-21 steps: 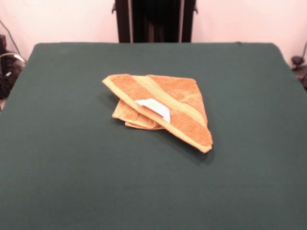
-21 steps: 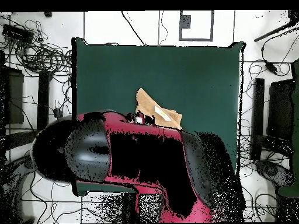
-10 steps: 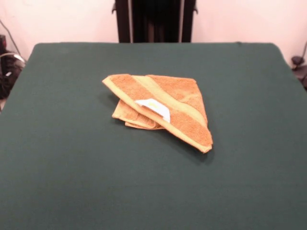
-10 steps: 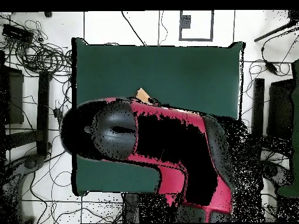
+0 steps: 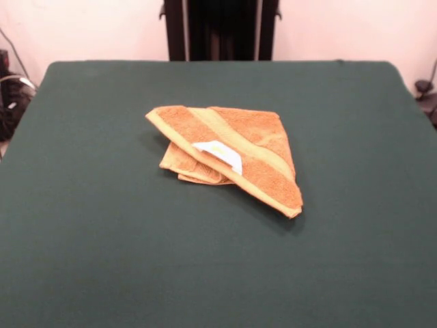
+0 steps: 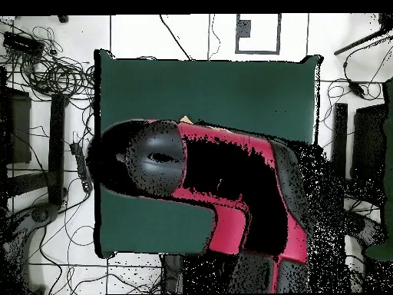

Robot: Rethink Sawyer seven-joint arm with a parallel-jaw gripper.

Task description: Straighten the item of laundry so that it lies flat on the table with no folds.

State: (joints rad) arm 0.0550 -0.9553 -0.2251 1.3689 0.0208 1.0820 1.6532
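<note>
In the front view the green surface (image 5: pixel 95 260) fills nearly the whole picture, its left part bare felt. Just left of the middle lies the towel (image 5: pixel 263 160), still folded over on itself into a rough triangle. Its leftmost corner points toward the far left, and a lower layer sticks out beneath that corner on the near side, showing stacked edges. A paler band (image 5: pixel 205 154) runs slantwise along the top layer's near edge, from the left corner down to the right tip; a second pale stripe crosses the top layer parallel to it. A white label (image 5: pixel 220 153) lies on the band about midway. The right tip of the towel points toward the near right, and past it the surface is bare again to its right edge. No arm shows in this view. In the overhead view the red and black arm (image 6: pixel 230 200) stretches across the middle of the surface and covers almost all of the towel; only a small orange corner shows at the arm's upper edge. The hand is not seen in either view, so whether it is wide or narrow cannot be told.
</note>
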